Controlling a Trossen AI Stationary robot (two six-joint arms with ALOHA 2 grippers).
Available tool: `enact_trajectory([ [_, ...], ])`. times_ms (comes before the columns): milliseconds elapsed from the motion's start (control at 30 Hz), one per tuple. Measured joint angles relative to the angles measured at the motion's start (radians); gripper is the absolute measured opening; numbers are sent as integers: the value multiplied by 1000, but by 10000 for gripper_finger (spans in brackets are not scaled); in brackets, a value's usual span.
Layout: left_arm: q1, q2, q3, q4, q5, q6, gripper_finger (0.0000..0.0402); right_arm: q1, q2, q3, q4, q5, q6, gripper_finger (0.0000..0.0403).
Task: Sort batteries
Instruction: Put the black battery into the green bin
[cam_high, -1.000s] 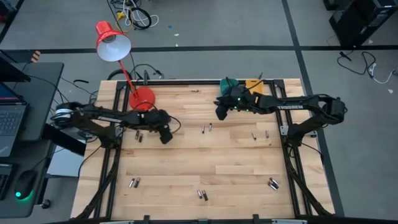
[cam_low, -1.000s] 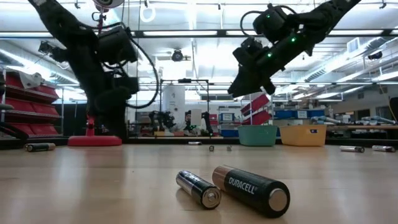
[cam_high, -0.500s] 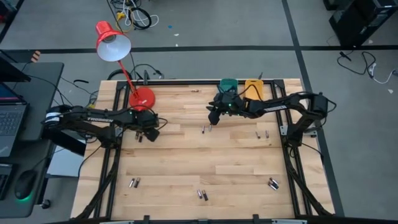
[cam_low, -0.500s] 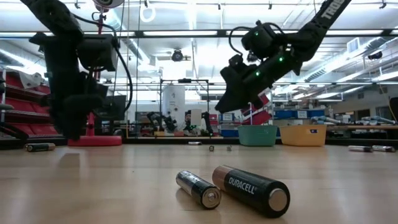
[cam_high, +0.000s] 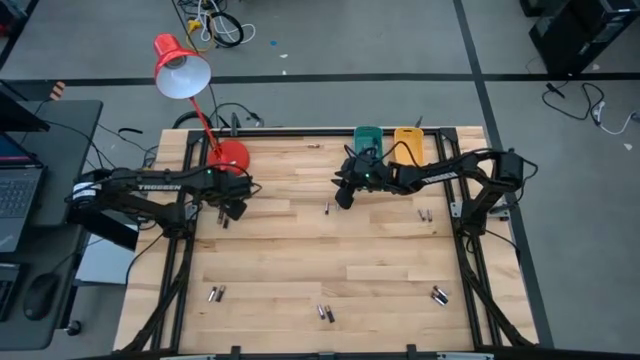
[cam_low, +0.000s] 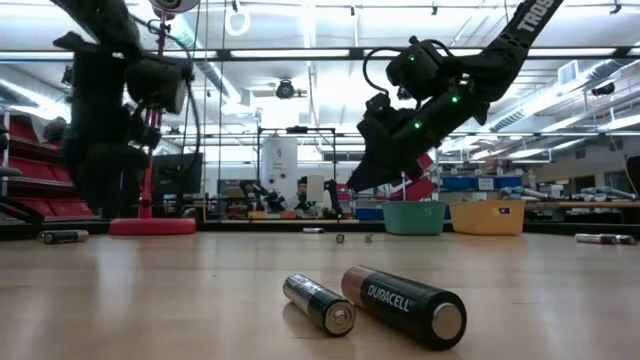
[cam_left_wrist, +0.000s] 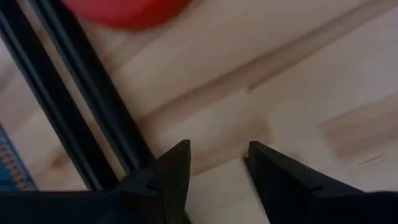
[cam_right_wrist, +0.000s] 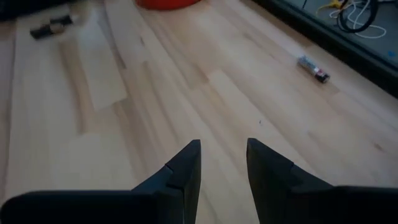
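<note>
At the table's far edge we see a green bin (cam_high: 367, 137) and a yellow bin (cam_high: 405, 140) side by side; their contents are hidden from us. Batteries (cam_high: 324, 313) lie scattered over the wooden table (cam_high: 330, 250). Our left gripper (cam_high: 237, 207), near the red lamp (cam_high: 183, 70), and right gripper (cam_high: 343, 197) both hang open and empty.

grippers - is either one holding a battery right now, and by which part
Nothing is held. The left gripper and right gripper both show bare table between open fingers.
</note>
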Motion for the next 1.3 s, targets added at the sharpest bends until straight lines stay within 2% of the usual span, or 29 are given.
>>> enact_trajectory([
  [133, 0, 0, -61, 20, 24, -65, 179, -4, 0, -18, 0, 0, -17, 115],
  [300, 0, 1, -94, 98, 120, -71, 179, -23, 0, -24, -4, 0, -17, 114],
  [733, 0, -3, -181, 234, 183, -93, 174, -37, 0, -25, -4, -2, -24, 113],
  [867, 0, -2, -183, 245, 187, -93, 148, -37, 0, -25, -3, -4, -24, 113],
  [1100, 0, -2, -182, 261, 191, -92, 65, -37, 0, -25, -1, -4, -10, 113],
  [1300, 0, 6, -144, 246, 159, -55, 65, -37, -1, -25, -24, -4, 31, 106],
])
